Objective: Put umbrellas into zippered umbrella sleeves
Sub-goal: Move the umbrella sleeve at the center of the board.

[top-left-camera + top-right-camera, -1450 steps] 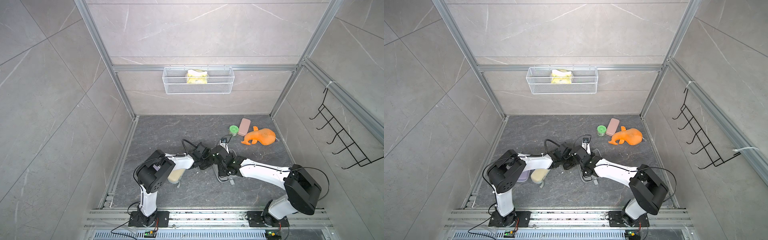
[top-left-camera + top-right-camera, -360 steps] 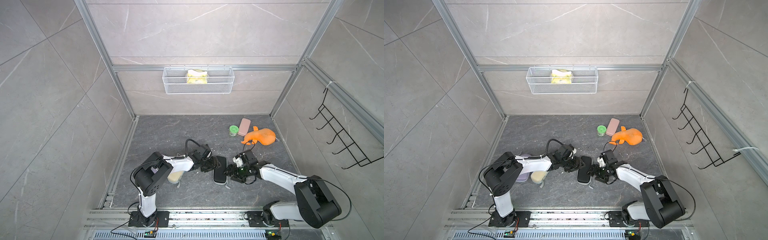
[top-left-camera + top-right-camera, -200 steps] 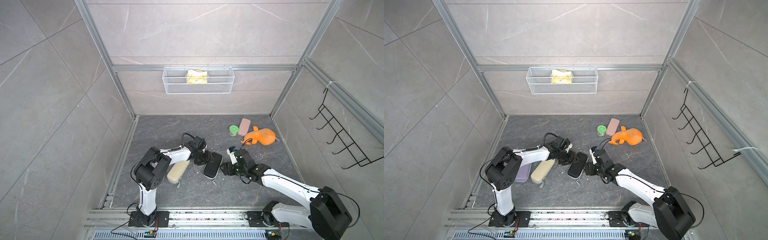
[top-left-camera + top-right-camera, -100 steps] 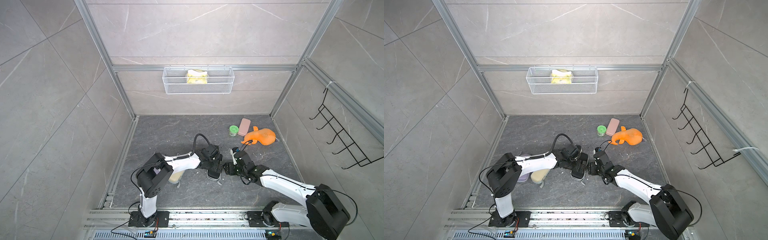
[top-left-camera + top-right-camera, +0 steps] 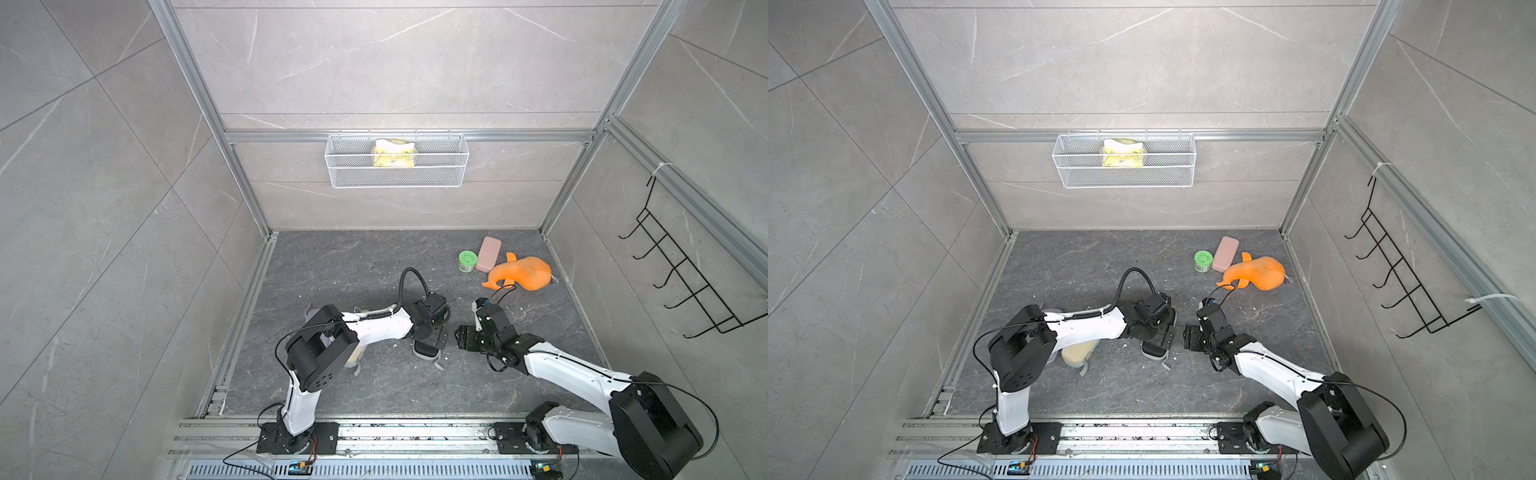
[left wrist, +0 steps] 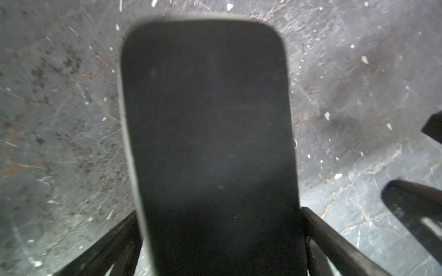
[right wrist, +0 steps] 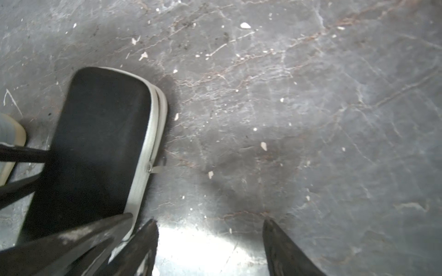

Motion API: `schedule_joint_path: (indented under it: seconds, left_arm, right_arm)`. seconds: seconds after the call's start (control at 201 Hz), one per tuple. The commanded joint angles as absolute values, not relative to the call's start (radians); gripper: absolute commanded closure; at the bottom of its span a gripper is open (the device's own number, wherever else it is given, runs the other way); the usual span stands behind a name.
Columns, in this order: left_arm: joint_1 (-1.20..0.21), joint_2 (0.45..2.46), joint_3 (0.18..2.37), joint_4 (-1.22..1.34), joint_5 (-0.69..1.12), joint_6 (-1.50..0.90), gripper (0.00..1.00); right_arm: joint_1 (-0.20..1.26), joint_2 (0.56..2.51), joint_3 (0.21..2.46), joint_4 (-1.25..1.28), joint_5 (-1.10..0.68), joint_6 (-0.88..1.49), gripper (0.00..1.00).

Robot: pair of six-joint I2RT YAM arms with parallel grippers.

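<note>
Far left first: lilac sleeve [image 5: 325, 341] is tucked under the L arm [image 5: 374, 328], mostly hidden. Beside it is the cream sleeve [image 5: 1077, 353], shells shut, contents not visible. Up on the back wall, a wire basket [image 5: 457, 166] w/ one yellow packet [image 5: 395, 153] in it, nothing else.

Now the action. L gripper [image 5: 431, 337] sits right over the far end of the black sleeve [image 5: 426, 352]. Jaws are spread wide, one finger each side of the shell in the wrist view. Whether they touch it is too close to call. Sleeve lies flat on the floor [image 5: 374, 270], long axis running from under the L gripper toward the floor's near edge, so the jaws span its width, not its length. Shells look closed. No umbrella in sight anywhere, so what's inside any sleeve can't be told.

R gripper [image 5: 463, 338] is just beside the sleeve on the R side, jaws part-open w/ only bare floor btw them. Key bit: the zip pull [image 7: 153, 168] hangs on the long edge facing the R arm [image 5: 573, 370], approx midway along. So R is the nearer one for the zip, I'd say, w/ L placed to pin the shell. Risk: the pull is small and floppy.

Far right, well apart: green jar [image 5: 467, 261], pink case [image 5: 488, 254] and orange plush [image 5: 521, 277], bunched together.
</note>
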State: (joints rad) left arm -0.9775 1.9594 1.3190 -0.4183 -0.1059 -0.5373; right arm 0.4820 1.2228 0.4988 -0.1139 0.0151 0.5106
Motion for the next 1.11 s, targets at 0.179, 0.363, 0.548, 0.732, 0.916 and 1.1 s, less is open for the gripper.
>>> schedule_joint_path:
  seconds: [0.179, 0.363, 0.548, 0.732, 0.916, 1.1]
  left_arm:
    - [-1.005, 1.999, 1.337, -0.445, -0.176, -0.604, 0.01]
    - [-1.017, 1.977, 1.307, -0.452, -0.189, -0.449, 0.10]
    - [-0.976, 1.917, 1.243, -0.442, -0.101, -0.280, 0.12]
    - [-0.875, 1.860, 1.179, -0.437, 0.082, -0.162, 0.13]
    - [-0.798, 1.833, 1.171, -0.456, 0.202, -0.064, 0.13]
    - [-0.773, 1.856, 1.190, -0.494, 0.237, -0.034, 0.15]
  right_arm:
    - [0.454, 1.224, 0.482, -0.077, -0.030, 0.553, 0.30]
    - [0.454, 1.218, 0.468, -0.030, -0.058, 0.527, 0.31]
    - [0.454, 1.213, 0.453, 0.042, -0.103, 0.482, 0.32]
    - [0.522, 1.198, 0.414, 0.155, -0.091, 0.374, 0.33]
    - [0.658, 1.220, 0.398, 0.248, -0.005, 0.220, 0.32]
    - [0.769, 1.304, 0.397, 0.308, 0.052, 0.129, 0.37]
